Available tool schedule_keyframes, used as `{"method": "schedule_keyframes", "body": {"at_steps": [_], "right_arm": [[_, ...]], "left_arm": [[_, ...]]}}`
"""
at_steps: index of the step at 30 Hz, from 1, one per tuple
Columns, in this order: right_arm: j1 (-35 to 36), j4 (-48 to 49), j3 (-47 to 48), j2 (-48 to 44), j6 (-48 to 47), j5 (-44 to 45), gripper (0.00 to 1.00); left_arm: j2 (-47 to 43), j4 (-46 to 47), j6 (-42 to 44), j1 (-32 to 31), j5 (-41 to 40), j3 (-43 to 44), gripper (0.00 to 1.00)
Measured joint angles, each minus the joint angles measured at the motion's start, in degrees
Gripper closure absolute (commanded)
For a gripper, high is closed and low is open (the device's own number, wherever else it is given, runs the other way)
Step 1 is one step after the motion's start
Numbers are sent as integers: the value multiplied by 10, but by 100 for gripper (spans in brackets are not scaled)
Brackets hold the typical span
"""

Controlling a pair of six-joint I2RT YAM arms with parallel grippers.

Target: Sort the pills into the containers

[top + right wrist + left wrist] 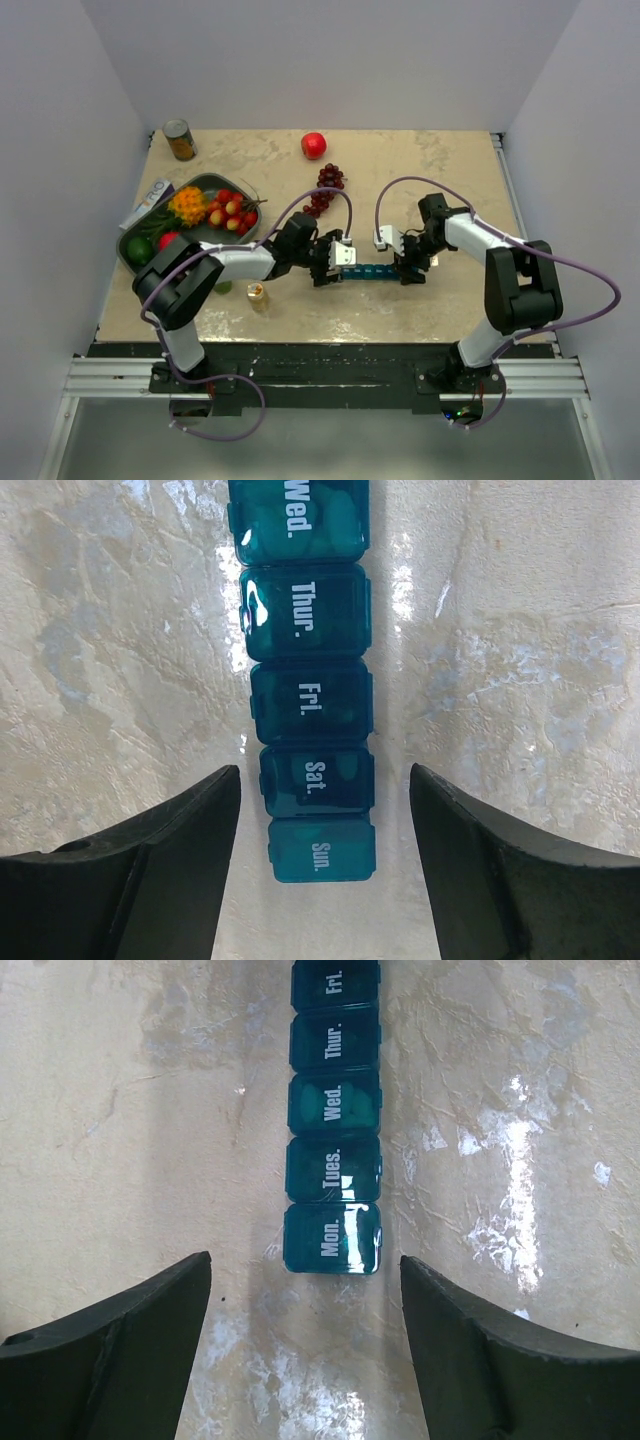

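Note:
The teal-blue pill organiser (372, 271) lies flat on the table between my two grippers, all lids shut. In the left wrist view its row (333, 1120) runs from Mon. up to Fri. In the right wrist view its row (310, 705) runs from Sun. up to Wed. My left gripper (305, 1290) is open just short of the Mon. end, holding nothing. My right gripper (325, 800) is open with its fingers either side of the Sat. and Sun. lids, above them. No loose pills show.
A small bottle with a yellow cap (257, 295) stands near the left arm. A dark tray (205, 183) of fruit sits at the left, a can (180, 139), a red apple (314, 145) and dark grapes (326, 187) farther back.

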Motion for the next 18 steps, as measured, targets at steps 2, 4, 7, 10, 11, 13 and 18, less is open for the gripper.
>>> {"method": "schedule_keyframes", "body": {"at_steps": [2, 4, 7, 10, 11, 13, 18], "right_arm": [[0, -2, 0, 0, -2, -1, 29], [0, -2, 0, 1, -3, -1, 29], [0, -3, 0, 2, -3, -2, 34], [1, 0, -1, 8, -3, -1, 37], [1, 1, -2, 8, -3, -1, 39], [2, 1, -2, 8, -2, -2, 40], [3, 5, -3, 8, 1, -1, 46]], "left_arm": [[8, 0, 0, 0, 2, 3, 20], [15, 0, -1, 0, 5, 3, 21], [23, 0, -2, 0, 9, 4, 23], [34, 0, -7, -1, 10, 12, 24], [37, 0, -8, -2, 10, 17, 24], [41, 0, -12, -4, 9, 21, 25], [47, 1, -18, -11, 7, 24, 32]]}}
